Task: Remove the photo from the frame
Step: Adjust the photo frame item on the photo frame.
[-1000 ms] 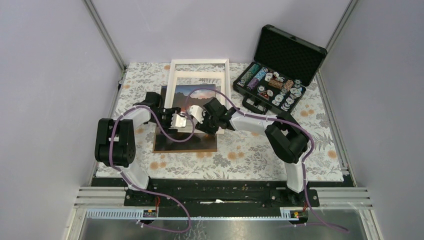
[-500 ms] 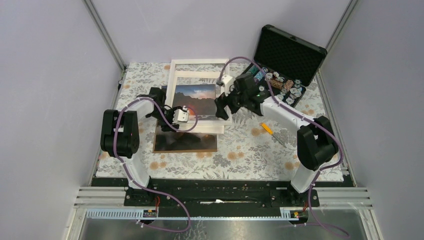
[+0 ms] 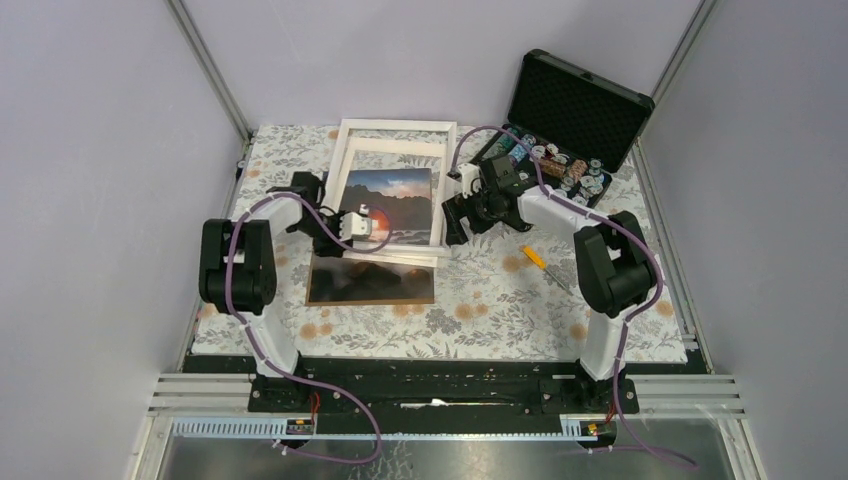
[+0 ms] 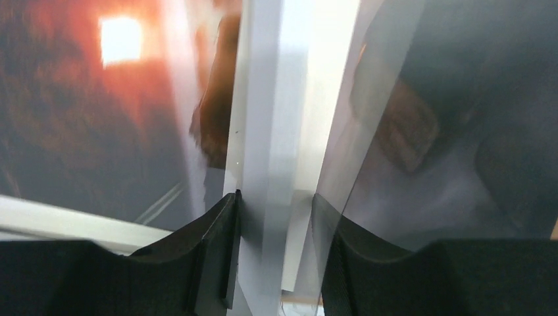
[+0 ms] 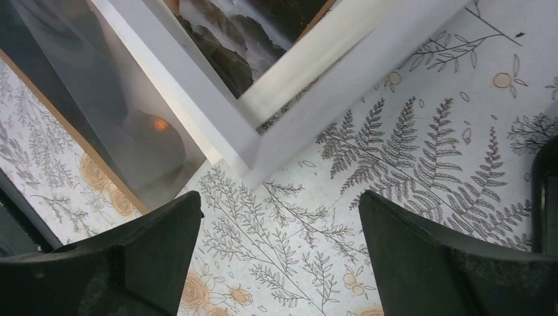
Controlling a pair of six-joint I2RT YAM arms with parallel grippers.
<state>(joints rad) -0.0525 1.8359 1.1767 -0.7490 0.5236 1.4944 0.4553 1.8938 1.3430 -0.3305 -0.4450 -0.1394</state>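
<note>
Separating frame (image 3: 398,125) from photo (image 3: 390,200): your left tool (image 4: 276,217) straddles the frame's white rail, whether gripping you cannot tell; your right tool (image 5: 279,224) gapes open beside its corner. The photo lies under the left tool. Next, clamp firmly and lift the frame clear.

Nothing legible is showing from where I'm standing. The round poker chips (image 3: 560,172) sitting in the black foam-lined case (image 3: 583,98) are carrying printed markings, but they're coming through too small to read.
</note>
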